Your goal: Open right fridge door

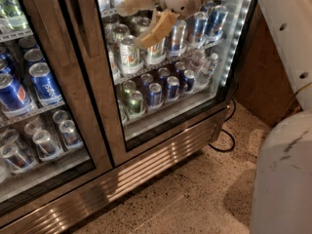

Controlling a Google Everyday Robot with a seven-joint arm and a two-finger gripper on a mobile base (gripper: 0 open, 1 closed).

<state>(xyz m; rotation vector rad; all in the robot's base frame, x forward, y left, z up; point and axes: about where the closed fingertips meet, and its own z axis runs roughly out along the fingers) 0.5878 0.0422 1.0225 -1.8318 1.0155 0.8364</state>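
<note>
The right fridge door [105, 111] is a glass pane in a brushed-steel frame, with a bright LED strip [235, 43] down its right side. It sits flush with the left door and looks closed. My gripper [145, 17] hovers at the top of the view, in front of the upper glass. It is just right of the dark vertical handle [80, 21]. Its tan fingers [158, 29] are spread open with nothing between them. The white arm reaches in from the upper right.
The left glass door [44, 145] shows blue Pepsi cans [44, 84] behind it. A steel kick grille [146, 172] runs along the bottom. A black cable [224, 135] loops on the speckled floor. My white base [282, 179] fills the lower right, with a wooden panel [258, 82] behind.
</note>
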